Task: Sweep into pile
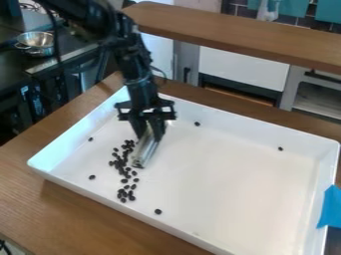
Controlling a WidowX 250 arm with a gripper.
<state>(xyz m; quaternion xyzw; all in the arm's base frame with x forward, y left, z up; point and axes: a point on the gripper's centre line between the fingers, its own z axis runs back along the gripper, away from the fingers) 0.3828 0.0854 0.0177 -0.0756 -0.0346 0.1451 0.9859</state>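
The gripper [148,130] grasps a silvery tool [146,150], angled low beside the dark beans [122,194] in the white tray [226,174], presumably so its edge can gather them.

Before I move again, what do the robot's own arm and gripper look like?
The arm is black, with chunky, angular joints and a thin dark cable looping out beside its lower part. The gripper is black too, with a wide crosspiece above two fingers.
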